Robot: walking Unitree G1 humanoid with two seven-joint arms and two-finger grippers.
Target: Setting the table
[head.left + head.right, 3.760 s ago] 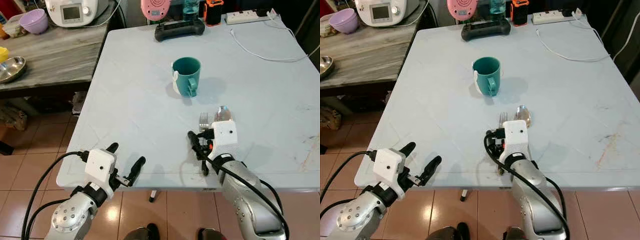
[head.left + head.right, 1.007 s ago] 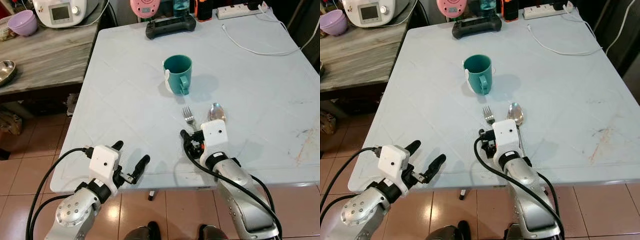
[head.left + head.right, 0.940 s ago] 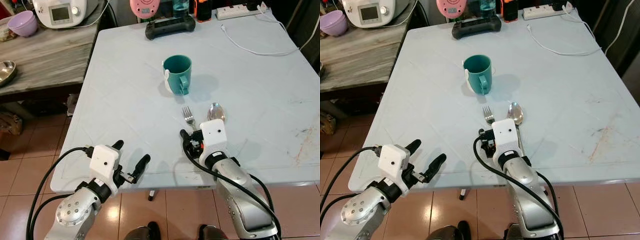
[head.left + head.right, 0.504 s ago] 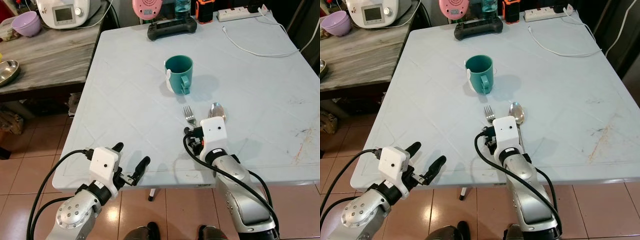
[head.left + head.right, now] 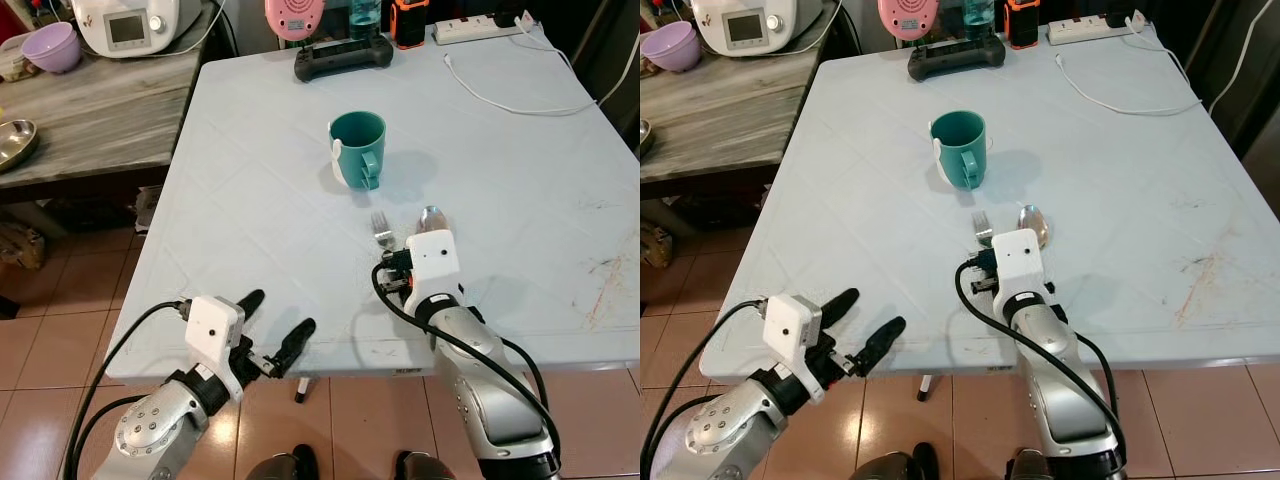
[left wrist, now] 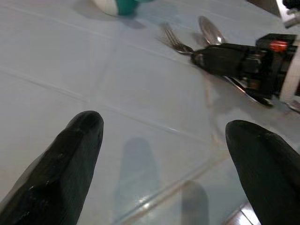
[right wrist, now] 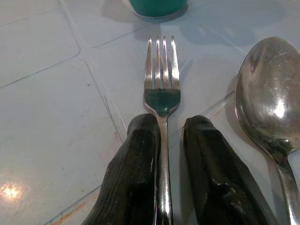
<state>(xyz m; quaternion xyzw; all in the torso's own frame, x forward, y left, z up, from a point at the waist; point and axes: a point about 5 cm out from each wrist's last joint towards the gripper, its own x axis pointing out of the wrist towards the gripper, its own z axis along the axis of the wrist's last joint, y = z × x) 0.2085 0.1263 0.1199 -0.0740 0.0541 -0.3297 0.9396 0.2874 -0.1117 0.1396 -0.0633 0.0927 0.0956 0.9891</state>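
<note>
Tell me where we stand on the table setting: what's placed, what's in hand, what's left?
Placed: the teal mug stands upright mid-table, and the spoon lies on the table near its front edge. In hand: nothing; the right tool has its fingers parted around the fork handle, tines toward the mug, beside the spoon. Left: finish placing the fork. The left tool hovers open at the table edge, holding nothing.
</note>
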